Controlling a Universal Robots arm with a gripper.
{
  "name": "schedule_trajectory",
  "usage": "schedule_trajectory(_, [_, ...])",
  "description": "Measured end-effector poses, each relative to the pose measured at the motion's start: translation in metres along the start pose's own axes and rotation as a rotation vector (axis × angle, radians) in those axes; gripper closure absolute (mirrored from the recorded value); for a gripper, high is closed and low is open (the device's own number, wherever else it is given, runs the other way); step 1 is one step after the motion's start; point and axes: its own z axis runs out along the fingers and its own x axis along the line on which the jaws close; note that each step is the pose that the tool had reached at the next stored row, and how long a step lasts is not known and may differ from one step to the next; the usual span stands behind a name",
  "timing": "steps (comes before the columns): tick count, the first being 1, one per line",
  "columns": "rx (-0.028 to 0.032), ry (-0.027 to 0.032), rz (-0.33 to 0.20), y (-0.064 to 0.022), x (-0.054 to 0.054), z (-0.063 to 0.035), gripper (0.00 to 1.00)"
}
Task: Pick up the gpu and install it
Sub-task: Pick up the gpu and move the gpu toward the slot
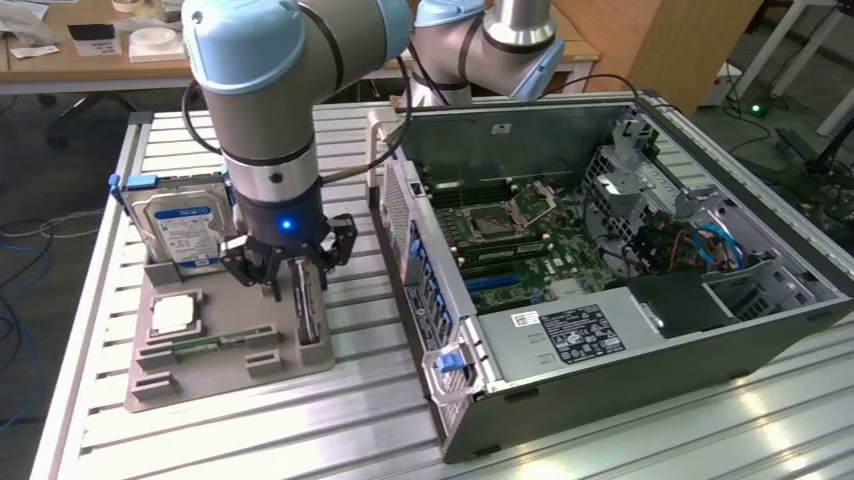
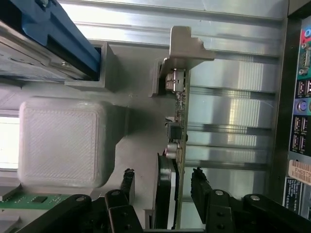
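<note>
Black fingers of the gripper are spread apart, one on each side of the gpu, and nothing is pinched yet. The green card is stood on its long edge in a slot of the grey printed tray, with its silver bracket at the end away from the fingers. For a sound grasp, the card should probably be kept centred between the pads. It is likely best clamped on flat board rather than on raised parts, and kept upright so it is not jammed in the slot. A hard drive is stood just beside in the same tray. An open computer case is set on the exterior view's right.
</note>
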Motion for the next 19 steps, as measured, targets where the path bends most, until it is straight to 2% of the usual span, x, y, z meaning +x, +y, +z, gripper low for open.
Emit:
schedule_trajectory(6, [0.0007, -0.0002, 0.009, -0.0024, 0.0006, 0.0103, 0.41])
schedule_trajectory(19, [0.0017, -0.0016, 0.044, -0.0026, 0.0004, 0.0107, 0.41])
